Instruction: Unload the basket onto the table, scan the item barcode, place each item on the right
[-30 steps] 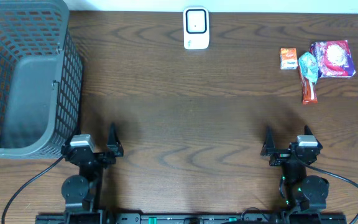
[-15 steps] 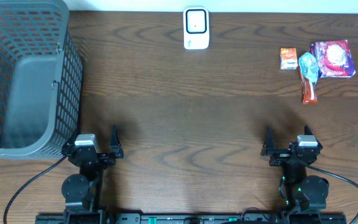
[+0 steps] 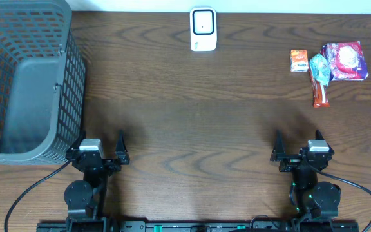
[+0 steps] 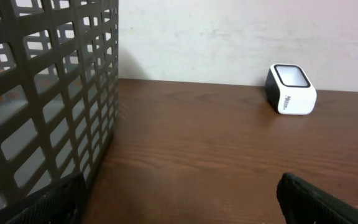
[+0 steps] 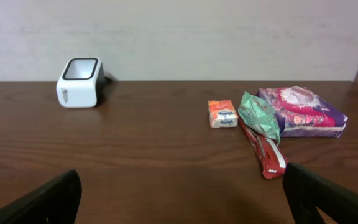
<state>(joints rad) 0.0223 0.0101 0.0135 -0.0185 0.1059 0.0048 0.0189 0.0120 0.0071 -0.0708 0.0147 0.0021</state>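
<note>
The white barcode scanner point(image 3: 203, 29) stands at the table's far edge in the middle, also visible in the left wrist view point(image 4: 291, 90) and the right wrist view point(image 5: 79, 83). The items lie at the far right: an orange packet point(image 3: 299, 60), a green packet point(image 3: 320, 67) on a red bar point(image 3: 320, 95), and a purple packet point(image 3: 344, 60). The right wrist view shows the same orange packet point(image 5: 222, 114), green packet point(image 5: 258, 116), red bar point(image 5: 267, 154) and purple packet point(image 5: 300, 111). My left gripper point(image 3: 100, 144) point(image 4: 179, 199) and right gripper point(image 3: 298, 145) point(image 5: 182, 196) rest at the near edge, both open and holding nothing.
A grey mesh basket point(image 3: 69, 71) fills the far left of the table, and its wall point(image 4: 42, 93) stands close on the left of my left gripper. A pale wall runs behind the table's far edge.
My left gripper has edged slightly to the right. The right gripper and the items on the table have not moved.
</note>
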